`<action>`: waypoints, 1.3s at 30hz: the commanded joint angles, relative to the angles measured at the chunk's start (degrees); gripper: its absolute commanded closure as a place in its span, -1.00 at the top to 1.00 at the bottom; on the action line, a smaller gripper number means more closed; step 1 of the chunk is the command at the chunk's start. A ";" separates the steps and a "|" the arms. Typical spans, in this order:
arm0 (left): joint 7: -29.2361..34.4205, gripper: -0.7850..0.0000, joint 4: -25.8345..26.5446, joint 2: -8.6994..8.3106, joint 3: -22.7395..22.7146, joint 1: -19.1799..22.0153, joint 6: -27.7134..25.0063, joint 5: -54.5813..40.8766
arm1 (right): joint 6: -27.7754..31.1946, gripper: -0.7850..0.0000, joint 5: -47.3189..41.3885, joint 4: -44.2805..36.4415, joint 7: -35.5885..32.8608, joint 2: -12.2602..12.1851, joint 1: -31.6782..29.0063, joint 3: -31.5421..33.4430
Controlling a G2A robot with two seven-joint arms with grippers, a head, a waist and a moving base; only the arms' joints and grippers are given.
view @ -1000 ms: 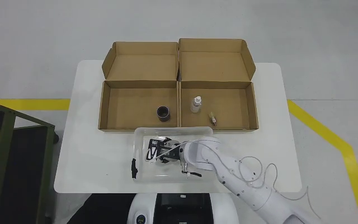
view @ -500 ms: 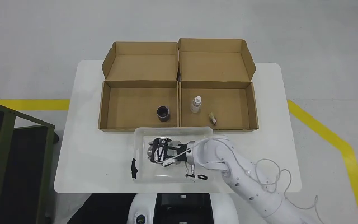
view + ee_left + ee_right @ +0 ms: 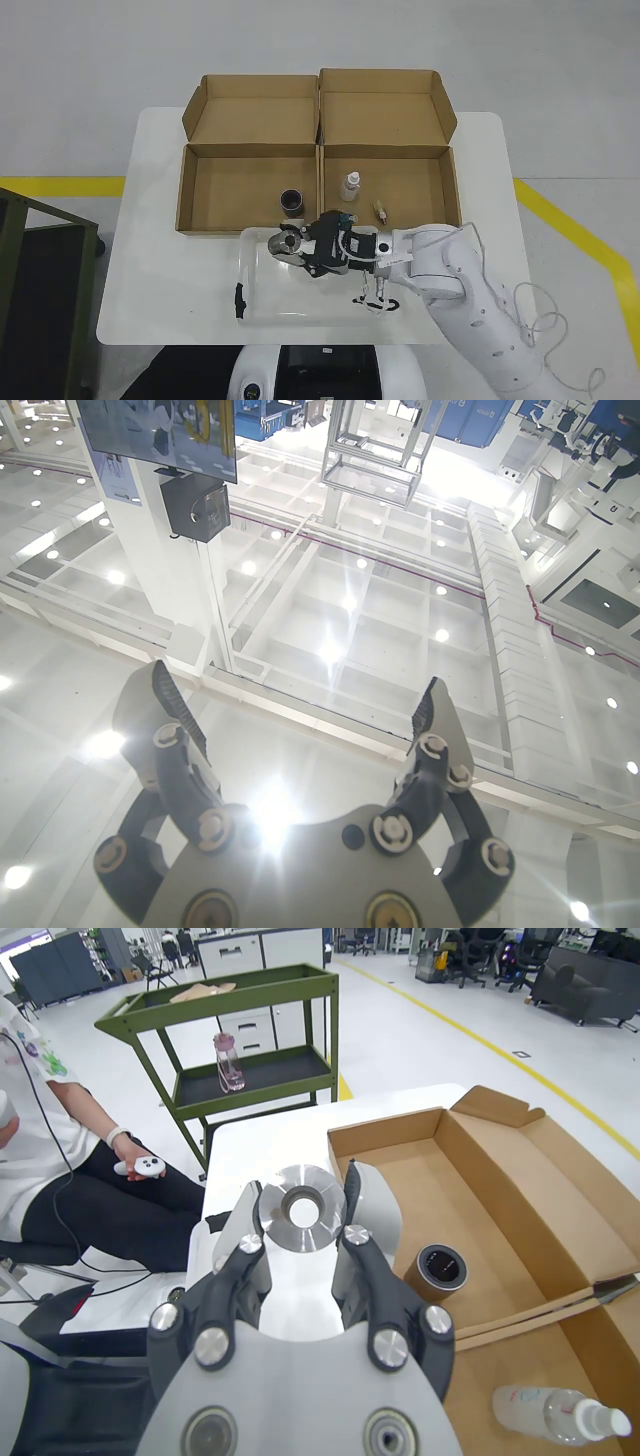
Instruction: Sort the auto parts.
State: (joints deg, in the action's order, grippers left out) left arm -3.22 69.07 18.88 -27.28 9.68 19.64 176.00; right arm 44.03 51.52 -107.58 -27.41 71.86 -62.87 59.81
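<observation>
Steel disc (image 3: 302,1215) with a centre hole sat clamped in the right gripper (image 3: 302,1180), above the clear bin's (image 3: 268,302) far rim, near the left cardboard box (image 3: 230,190); left gripper (image 3: 300,705) gaped wide, empty.

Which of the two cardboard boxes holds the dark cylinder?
The left box in the top view; the dark cylinder stands by its right wall. The right box holds a white bottle instead.

Small part (image 3: 380,210) in rt box (image 3: 415,190), yellowish bit (image 3: 239,299): too tiny to ID.
</observation>
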 commanded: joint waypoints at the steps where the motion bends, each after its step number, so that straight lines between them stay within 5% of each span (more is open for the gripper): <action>1: 0.00 1.00 0.00 0.00 0.00 0.00 0.00 0.00 | -0.02 -1.00 -1.84 -0.92 0.54 -0.32 -0.82 1.72; 21: 0.00 1.00 0.00 0.00 0.00 0.00 0.00 0.00 | 1.13 -1.00 -14.00 -1.27 8.42 -2.26 -5.45 12.19; 39: 0.00 1.00 0.00 0.00 0.00 0.00 0.00 0.00 | -2.04 -1.00 -11.88 -0.14 9.97 -2.58 -5.73 11.15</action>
State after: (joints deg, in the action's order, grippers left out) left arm -3.22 69.07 18.88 -27.28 9.68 19.64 176.00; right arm 42.64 38.74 -107.97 -17.18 69.25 -68.82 71.29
